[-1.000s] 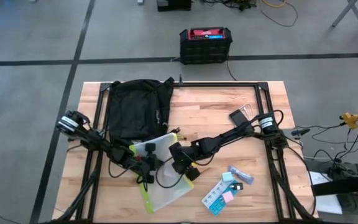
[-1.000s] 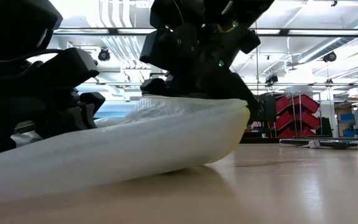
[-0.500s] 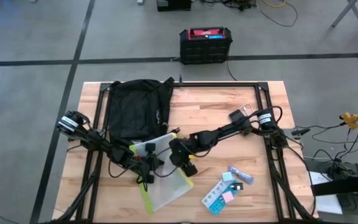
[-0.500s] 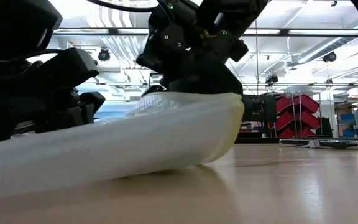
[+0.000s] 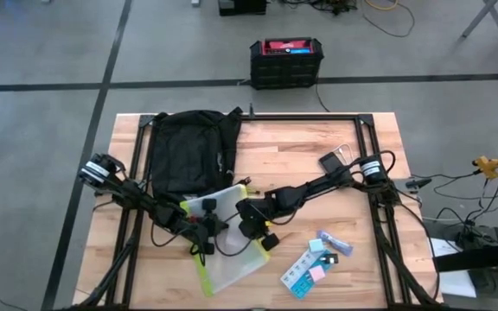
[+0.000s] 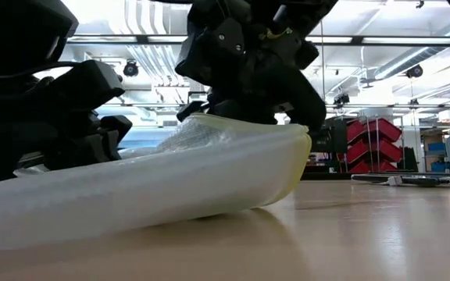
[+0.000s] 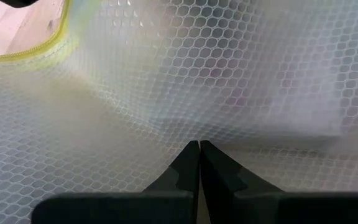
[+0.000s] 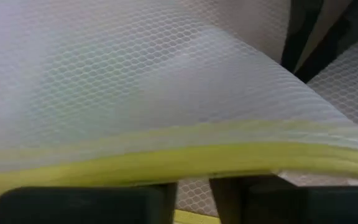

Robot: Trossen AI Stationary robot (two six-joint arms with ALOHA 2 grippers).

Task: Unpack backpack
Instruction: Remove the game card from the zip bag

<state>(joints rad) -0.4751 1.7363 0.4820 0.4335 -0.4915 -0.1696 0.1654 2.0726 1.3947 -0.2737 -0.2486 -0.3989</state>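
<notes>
The black backpack lies flat at the far left of the table. In front of it lies a translucent mesh pouch with a yellow zip edge, one end raised off the wood. My left gripper is shut on the pouch's left part. My right gripper sits at the raised yellow-edged side, its fingers closed to a narrow gap under it. My left gripper has its shut fingertips on the pouch's mesh face, away from the yellow zip. Creases run toward the tips. One layer or several, I cannot tell. My right gripper reaches under the pouch's yellow-edged side with its two fingers, which lie across the edge. It comes from above, and that end stands lifted off the table.
To the right of the pouch lie a blue tube and a card of coloured pads. A dark phone-like thing lies farther back. A black-and-red box stands on the floor beyond the table.
My right gripper has shifted slightly toward the backpack and then back along the pouch's raised side. That raised end has wobbled with it. The rest of the pouch has stayed in place.
</notes>
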